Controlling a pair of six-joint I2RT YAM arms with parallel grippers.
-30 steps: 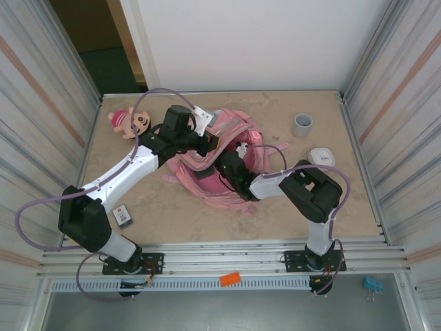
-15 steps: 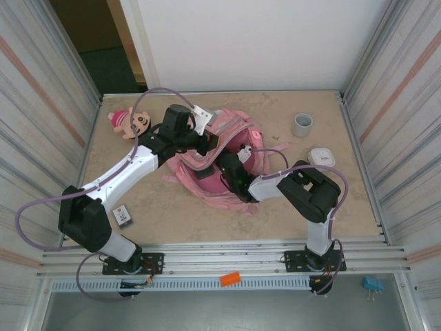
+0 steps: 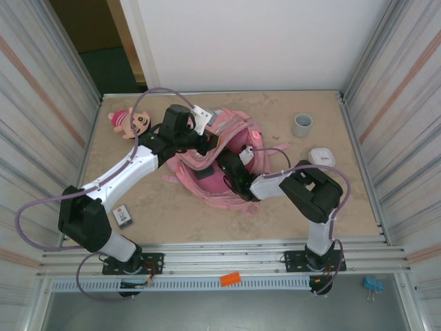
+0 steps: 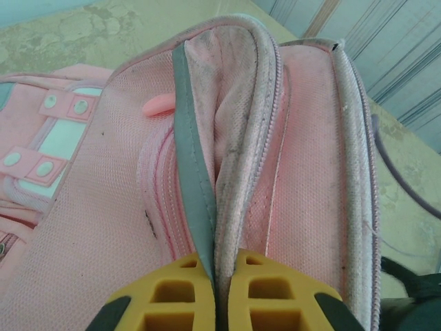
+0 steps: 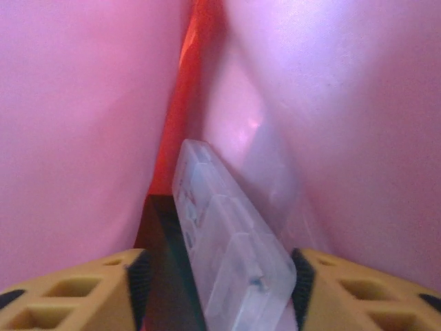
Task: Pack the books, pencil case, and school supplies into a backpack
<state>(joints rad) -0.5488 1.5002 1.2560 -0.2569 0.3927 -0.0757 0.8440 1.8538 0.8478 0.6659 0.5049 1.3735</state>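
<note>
Inside pink backpack (image 5: pixel 83 103), right hand (image 5: pixel 219 267) parted around clear case (image 5: pixel 227 234), left hand (image 4: pixel 219 270) pinching its rim.

**Where everything sits right now**

I see the backpack (image 3: pixel 207 183) lying in the middle of the table (image 3: pixel 186 221). My left gripper (image 4: pixel 220 272) is at its far-left rim, with the fabric pinched between the fingers. My right gripper (image 5: pixel 220 289) is inside the opening, where a box (image 5: pixel 231 248) lies between its parted fingers, against the right one. A doll (image 3: pixel 131 122) lies behind and left of the backpack, and a cup (image 3: pixel 302 125) stands behind and right. A card (image 3: pixel 122 216) lies beside the left arm's base.
</note>
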